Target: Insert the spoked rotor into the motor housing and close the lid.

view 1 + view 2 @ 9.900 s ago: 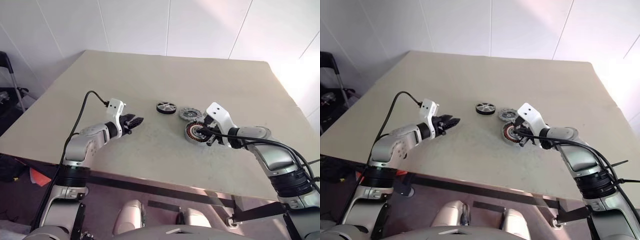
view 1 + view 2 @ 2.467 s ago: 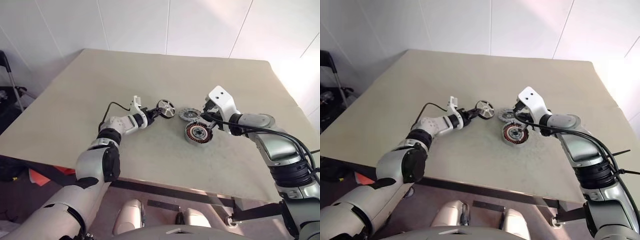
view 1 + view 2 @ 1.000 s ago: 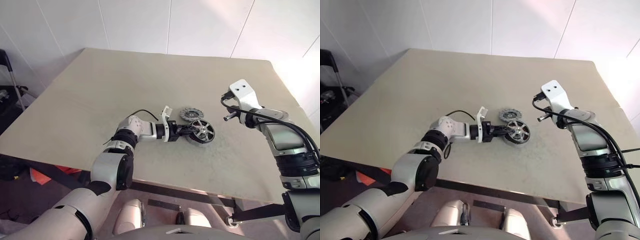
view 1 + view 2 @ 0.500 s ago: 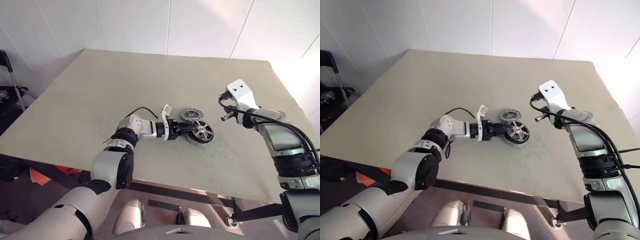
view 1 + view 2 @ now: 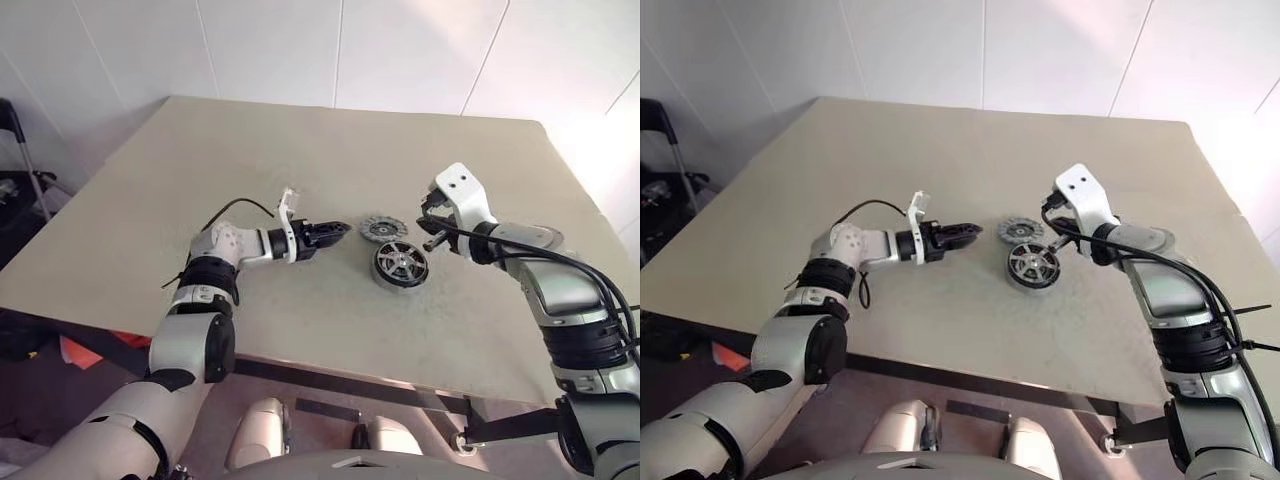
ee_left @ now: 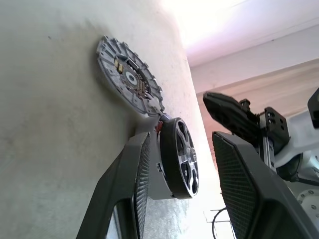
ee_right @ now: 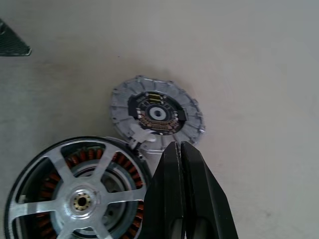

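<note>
The spoked rotor [image 5: 401, 263], black with silver spokes, lies on top of the motor housing [image 7: 121, 158], whose reddish coils show between the spokes. The grey ribbed lid [image 5: 382, 229] lies on the table just behind them, touching the housing's rim. My left gripper [image 5: 340, 230] is open with nothing between its fingers. It hovers to the left of the lid and rotor, pointing at them. My right gripper [image 7: 179, 147] is shut and empty. It hangs just to the right of the lid, over the housing's edge.
The beige table [image 5: 300, 150] spreads wide around the parts. A cable [image 5: 235, 205] loops off my left wrist. White tiled walls stand behind the table, and a dark chair [image 5: 15, 150] is at the far left.
My left gripper has opened, let go of the rotor and drawn back to the left. The rotor now lies on top of the housing. My right gripper has swung left towards the lid.
</note>
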Controlling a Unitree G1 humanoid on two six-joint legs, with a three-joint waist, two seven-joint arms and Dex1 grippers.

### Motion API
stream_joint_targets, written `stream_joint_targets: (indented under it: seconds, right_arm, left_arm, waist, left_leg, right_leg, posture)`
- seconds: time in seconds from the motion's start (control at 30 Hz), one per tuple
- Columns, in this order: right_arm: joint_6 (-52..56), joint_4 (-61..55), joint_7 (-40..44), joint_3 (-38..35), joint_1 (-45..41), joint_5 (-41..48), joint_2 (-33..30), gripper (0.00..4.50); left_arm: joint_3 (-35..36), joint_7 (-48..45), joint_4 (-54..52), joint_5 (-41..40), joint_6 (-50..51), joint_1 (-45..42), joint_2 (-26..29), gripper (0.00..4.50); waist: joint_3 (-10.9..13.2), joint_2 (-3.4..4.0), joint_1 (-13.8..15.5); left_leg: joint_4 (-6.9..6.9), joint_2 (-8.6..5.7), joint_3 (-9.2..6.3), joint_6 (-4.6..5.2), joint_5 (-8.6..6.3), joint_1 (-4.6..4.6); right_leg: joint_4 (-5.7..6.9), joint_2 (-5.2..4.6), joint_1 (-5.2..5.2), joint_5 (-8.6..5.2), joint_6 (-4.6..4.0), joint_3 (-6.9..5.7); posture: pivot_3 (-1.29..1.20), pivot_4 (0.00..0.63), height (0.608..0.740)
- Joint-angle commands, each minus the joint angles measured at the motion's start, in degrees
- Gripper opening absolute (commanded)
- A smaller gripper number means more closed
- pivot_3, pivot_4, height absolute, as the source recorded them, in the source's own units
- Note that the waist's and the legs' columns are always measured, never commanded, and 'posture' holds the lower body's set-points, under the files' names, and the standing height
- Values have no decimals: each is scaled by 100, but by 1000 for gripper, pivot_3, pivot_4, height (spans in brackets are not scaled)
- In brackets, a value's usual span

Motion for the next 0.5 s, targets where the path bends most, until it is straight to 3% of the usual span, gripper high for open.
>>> stream_joint_targets:
  seconds: [0.03, 0.27, 0.5]
  right_arm:
    - [-103, -579, 219, -119, 287, 184, -196, 0]
    - [96, -1196, 376, -114, 690, 487, -216, 0]
    - [126, -992, 254, 132, 694, 426, -88, 0]
  left_arm:
    - [71, 196, -1106, -160, -75, 312, 180, 2083]
    - [466, 711, -1981, -475, 183, 844, 385, 2083]
    - [507, 1055, -2130, -627, 191, 894, 298, 2083]
  waist:
    - [0, 0, 9]
    - [1, 2, -6]
    - [1, 1, 0]
  left_leg:
    - [1, 0, 0, 0, 0, 1]
    - [0, 0, -1, -8, 3, 13]
    - [0, 0, -1, -9, 3, 14]
  right_leg:
    - [0, 0, 2, 0, 0, 0]
    - [3, 1, 8, 0, 1, 0]
    - [0, 1, 12, 0, 2, 1]
  posture:
    - [0, 0, 740]
    - [0, 0, 740]
    - [0, 0, 740]
